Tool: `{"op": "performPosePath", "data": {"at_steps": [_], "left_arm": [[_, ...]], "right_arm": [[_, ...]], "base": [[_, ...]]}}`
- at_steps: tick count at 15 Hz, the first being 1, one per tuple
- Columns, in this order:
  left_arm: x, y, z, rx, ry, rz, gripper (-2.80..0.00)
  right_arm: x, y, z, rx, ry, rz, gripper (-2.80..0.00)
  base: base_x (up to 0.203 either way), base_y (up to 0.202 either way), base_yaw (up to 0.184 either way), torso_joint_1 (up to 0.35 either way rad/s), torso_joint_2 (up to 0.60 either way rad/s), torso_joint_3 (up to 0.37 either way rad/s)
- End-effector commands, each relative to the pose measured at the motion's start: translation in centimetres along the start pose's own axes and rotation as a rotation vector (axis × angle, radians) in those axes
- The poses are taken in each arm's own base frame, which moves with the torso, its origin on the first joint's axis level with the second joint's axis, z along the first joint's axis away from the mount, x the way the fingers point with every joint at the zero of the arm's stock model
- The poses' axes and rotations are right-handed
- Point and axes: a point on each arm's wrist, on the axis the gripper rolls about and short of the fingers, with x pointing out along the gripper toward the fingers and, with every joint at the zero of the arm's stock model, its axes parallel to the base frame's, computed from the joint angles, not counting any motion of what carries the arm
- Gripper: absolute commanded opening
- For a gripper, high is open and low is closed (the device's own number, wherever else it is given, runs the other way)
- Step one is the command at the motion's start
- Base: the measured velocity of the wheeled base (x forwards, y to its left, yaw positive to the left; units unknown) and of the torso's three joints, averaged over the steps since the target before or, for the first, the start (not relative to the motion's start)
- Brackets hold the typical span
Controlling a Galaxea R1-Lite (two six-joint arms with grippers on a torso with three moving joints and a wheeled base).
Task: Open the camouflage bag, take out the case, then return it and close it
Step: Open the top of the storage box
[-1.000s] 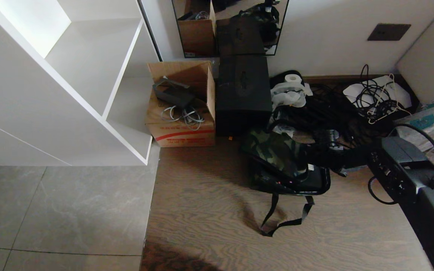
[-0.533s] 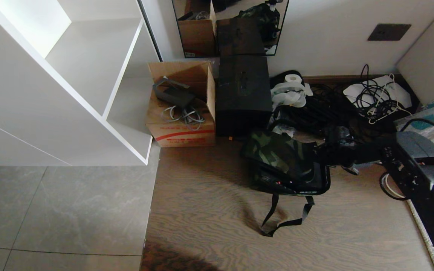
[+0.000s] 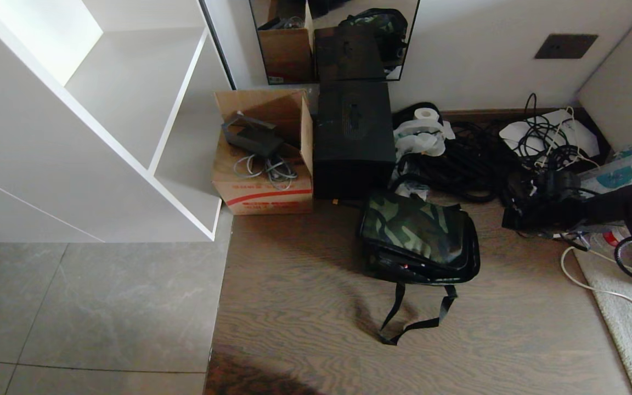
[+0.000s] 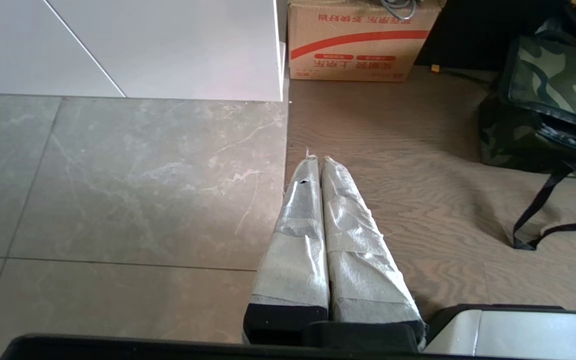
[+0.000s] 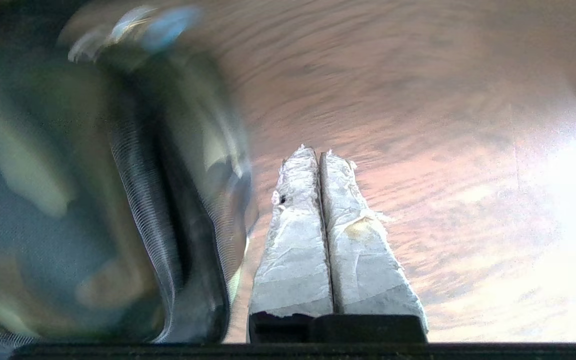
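Right tool, pads pressed together and holding nothing, is hovering over the wooden floor just right of the camouflage bag. Left tool, likewise closed, is idling parked at near left. Lying flat, the bag's flap is covering its contents, presumably the case; black box is standing behind.

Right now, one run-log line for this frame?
right gripper: shut, empty, beside camouflage bag | left gripper: shut, parked over floor | bag: flap down on wood floor, strap loose in front
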Motion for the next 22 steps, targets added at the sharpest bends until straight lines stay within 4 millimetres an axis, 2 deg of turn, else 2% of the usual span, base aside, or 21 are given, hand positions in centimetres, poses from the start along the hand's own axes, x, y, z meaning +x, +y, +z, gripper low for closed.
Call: {"op": "performPosePath", "data": {"at_steps": [1,2,4,6,10,13,15,18,22], "left_arm": [[0.0,0.0,0.0,0.0,0.0,0.0,-2.8],[0.0,0.0,0.0,0.0,0.0,0.0,-2.8],[0.0,0.0,0.0,0.0,0.0,0.0,-2.8],[0.0,0.0,0.0,0.0,0.0,0.0,-2.8],[0.0,0.0,0.0,0.0,0.0,0.0,-2.8],[0.0,0.0,0.0,0.0,0.0,0.0,-2.8],[0.0,0.0,0.0,0.0,0.0,0.0,-2.8],[0.0,0.0,0.0,0.0,0.0,0.0,-2.8],[0.0,0.0,0.0,0.0,-0.001,0.0,-2.8]], "right_arm": [[-1.3,2.1,1.2,0.144,-0.028,0.054,-2.8],[-1.5,4.2,1.0,0.186,-0.01,0.112,-2.8],[-1.4,6.7,-0.7,0.187,0.058,0.155,-2.8],[-0.3,8.1,-2.1,0.175,0.08,0.169,-2.8],[2.0,9.6,-3.0,0.17,0.001,0.2,-2.8],[3.7,9.2,-5.1,0.159,0.055,0.174,-2.8],[3.8,8.6,-5.9,0.126,0.11,0.149,-2.8],[3.8,6.3,-7.0,-0.004,0.163,0.053,-2.8],[1.4,5.8,-3.6,0.019,0.085,0.069,-2.8]], "base": [[0.0,0.0,0.0,0.0,0.0,0.0],[0.0,0.0,0.0,0.0,0.0,0.0],[0.0,0.0,0.0,0.0,0.0,0.0],[0.0,0.0,0.0,0.0,0.0,0.0],[0.0,0.0,0.0,0.0,0.0,0.0],[0.0,0.0,0.0,0.0,0.0,0.0],[0.0,0.0,0.0,0.0,0.0,0.0],[0.0,0.0,0.0,0.0,0.0,0.0],[0.0,0.0,0.0,0.0,0.0,0.0]]}}
